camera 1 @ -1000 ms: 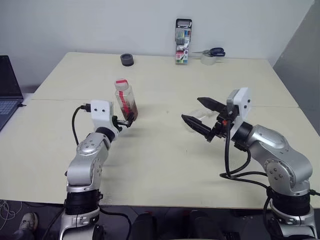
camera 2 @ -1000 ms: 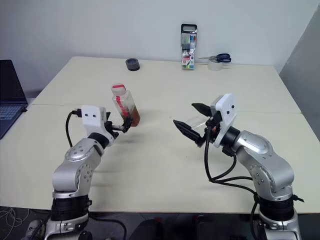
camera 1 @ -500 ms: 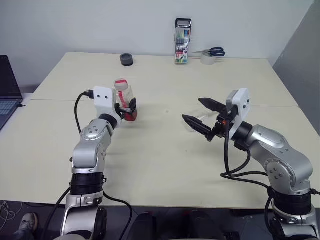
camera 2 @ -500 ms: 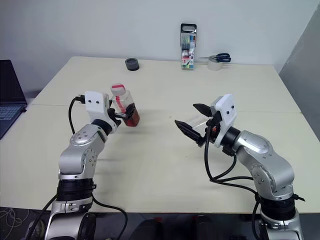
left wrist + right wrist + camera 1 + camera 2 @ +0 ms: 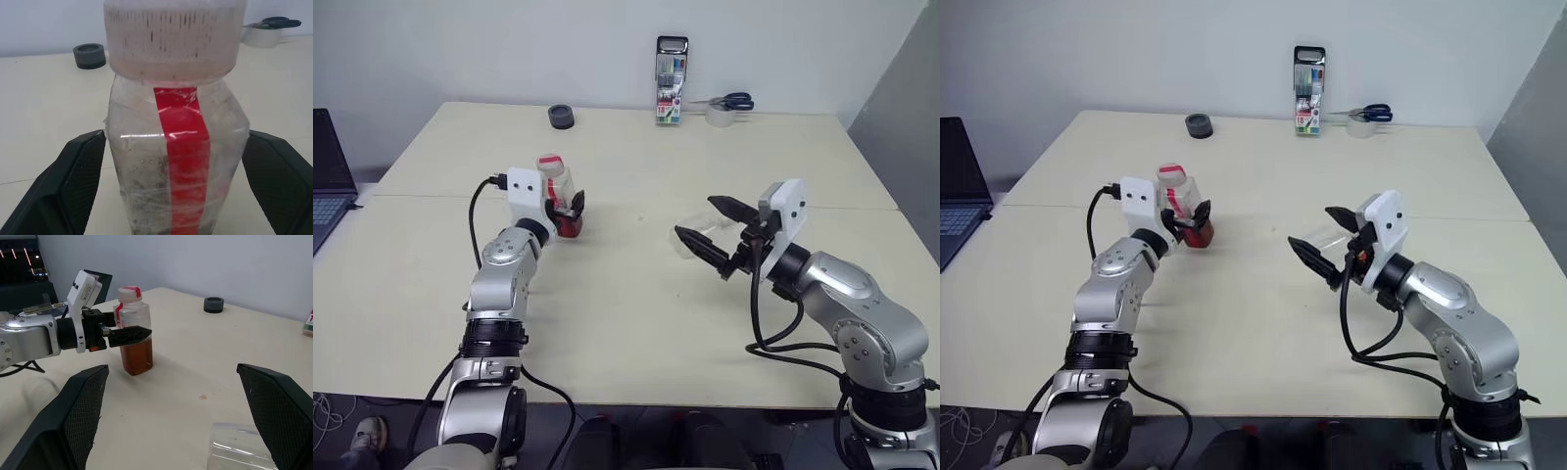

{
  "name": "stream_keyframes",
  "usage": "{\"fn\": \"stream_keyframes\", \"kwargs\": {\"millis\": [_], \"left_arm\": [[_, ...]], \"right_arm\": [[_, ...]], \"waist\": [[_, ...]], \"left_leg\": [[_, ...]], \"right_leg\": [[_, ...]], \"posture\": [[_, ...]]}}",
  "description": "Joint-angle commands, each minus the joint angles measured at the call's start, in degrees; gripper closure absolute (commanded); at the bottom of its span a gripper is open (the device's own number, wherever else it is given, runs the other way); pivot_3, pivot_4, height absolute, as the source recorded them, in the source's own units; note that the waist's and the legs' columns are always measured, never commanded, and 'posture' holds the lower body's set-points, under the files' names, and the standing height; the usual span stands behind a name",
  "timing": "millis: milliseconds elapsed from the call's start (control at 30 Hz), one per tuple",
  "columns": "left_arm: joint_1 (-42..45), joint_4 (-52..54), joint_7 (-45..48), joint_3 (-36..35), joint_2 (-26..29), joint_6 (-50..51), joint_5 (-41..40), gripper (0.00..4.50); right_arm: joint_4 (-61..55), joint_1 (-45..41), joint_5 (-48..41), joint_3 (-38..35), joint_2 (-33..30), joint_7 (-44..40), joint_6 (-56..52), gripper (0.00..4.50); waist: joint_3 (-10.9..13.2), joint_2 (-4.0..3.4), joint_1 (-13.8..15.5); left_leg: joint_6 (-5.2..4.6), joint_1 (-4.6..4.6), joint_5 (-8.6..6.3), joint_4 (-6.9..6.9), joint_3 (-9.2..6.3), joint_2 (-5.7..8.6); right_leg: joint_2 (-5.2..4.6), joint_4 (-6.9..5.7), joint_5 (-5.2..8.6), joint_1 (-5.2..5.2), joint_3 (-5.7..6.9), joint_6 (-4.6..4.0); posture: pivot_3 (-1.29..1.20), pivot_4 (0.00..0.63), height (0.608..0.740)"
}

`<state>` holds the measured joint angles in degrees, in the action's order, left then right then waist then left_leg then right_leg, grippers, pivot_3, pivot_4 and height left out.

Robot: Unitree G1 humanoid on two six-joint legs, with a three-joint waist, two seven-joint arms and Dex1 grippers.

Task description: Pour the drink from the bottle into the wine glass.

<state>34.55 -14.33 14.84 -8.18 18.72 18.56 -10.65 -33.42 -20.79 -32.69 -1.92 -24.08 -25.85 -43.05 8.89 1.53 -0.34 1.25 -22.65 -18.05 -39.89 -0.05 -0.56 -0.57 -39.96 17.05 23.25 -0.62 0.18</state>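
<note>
The bottle (image 5: 555, 181), clear with a red strip and a red-topped cap, stands upright on the table (image 5: 607, 313), left of centre. Reddish-brown drink (image 5: 138, 356) fills its lower part. My left gripper (image 5: 563, 208) is open, with one black finger on each side of the bottle's body; the fingers (image 5: 73, 176) sit close against its sides. My right gripper (image 5: 695, 217) hangs open to the right, pointing towards the bottle. The clear wine glass (image 5: 690, 242) shows low between its fingers, also as wine glass (image 5: 239, 448). Its stem is hidden, and I cannot tell if a finger touches it.
Along the far edge sit a black round roll (image 5: 562, 117), an upright marker pack (image 5: 672, 80), and scissors (image 5: 732, 100) on a tape roll (image 5: 720, 117). A laptop (image 5: 328, 181) lies off the table's left side. A grey wall panel stands at the right.
My left arm has stretched forward, bringing its open fingers from the bottle's near side to either side of its body. The bottle and the right gripper have stayed put.
</note>
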Motion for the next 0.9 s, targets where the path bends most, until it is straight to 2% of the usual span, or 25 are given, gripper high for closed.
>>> {"fn": "stream_keyframes", "kwargs": {"millis": [33,100,200,433,600,700,900], "left_arm": [[2.15,1.23,0.63,-0.42,0.0,-2.21,-0.29,0.04],[2.29,1.24,0.71,-0.76,0.05,-2.55,-0.48,0.04],[2.37,1.45,0.86,-1.08,0.25,-2.73,-0.74,0.54],[1.35,1.94,1.13,-1.31,0.63,-2.42,-0.79,2.57],[1.22,1.86,0.84,-1.84,0.81,-2.28,-0.69,2.67],[2.32,2.86,0.83,-0.92,1.56,0.16,0.09,2.67],[3.81,9.79,12.27,6.67,4.98,0.64,-0.06,2.67]], "right_arm": [[-2.04,-0.05,0.03,-0.85,-0.45,0.51,1.31,0.0],[-2.02,0.09,0.06,-0.78,-0.43,0.54,1.45,0.0],[-1.94,0.23,0.11,-0.54,-0.35,0.58,1.66,0.0],[-1.73,-0.05,0.09,-0.17,-0.15,0.82,1.94,0.0],[-1.36,-0.18,0.29,-0.11,-0.28,0.91,2.17,0.0],[-0.76,-1.32,3.27,1.43,-1.37,2.02,2.19,0.0],[0.22,-5.82,3.59,2.81,1.5,4.75,0.16,0.0]], "waist": [[0.0,0.0,0.02],[0.0,0.0,0.01],[0.0,0.0,0.01],[0.0,0.0,0.01],[0.0,0.0,0.01],[0.0,0.0,-0.03],[0.02,0.0,-0.03]], "left_leg": [[0.0,-0.01,0.0,0.0,0.0,0.0],[0.0,-0.02,0.0,0.0,0.0,0.0],[0.0,-0.01,0.0,0.01,0.0,0.0],[0.0,-0.02,0.0,0.0,0.0,0.0],[0.0,-0.01,0.0,0.0,0.0,0.0],[0.0,-0.01,0.0,0.0,0.0,0.0],[0.17,-0.04,0.09,0.0,0.0,0.01]], "right_leg": [[0.0,0.01,0.0,0.0,0.0,0.0],[0.0,0.01,0.0,0.0,0.0,0.0],[0.0,0.01,0.0,0.0,0.0,0.0],[0.0,0.01,0.0,0.0,0.01,0.0],[0.0,0.01,0.0,0.0,0.0,0.0],[0.0,0.01,0.0,0.0,0.0,0.0],[0.0,0.0,0.0,0.04,0.01,0.0]], "posture": [[0.0,0.15,0.74],[0.0,0.15,0.74],[0.0,0.15,0.74],[0.0,0.15,0.74],[0.0,0.15,0.74],[0.0,0.15,0.74],[0.0,0.15,0.74]]}}
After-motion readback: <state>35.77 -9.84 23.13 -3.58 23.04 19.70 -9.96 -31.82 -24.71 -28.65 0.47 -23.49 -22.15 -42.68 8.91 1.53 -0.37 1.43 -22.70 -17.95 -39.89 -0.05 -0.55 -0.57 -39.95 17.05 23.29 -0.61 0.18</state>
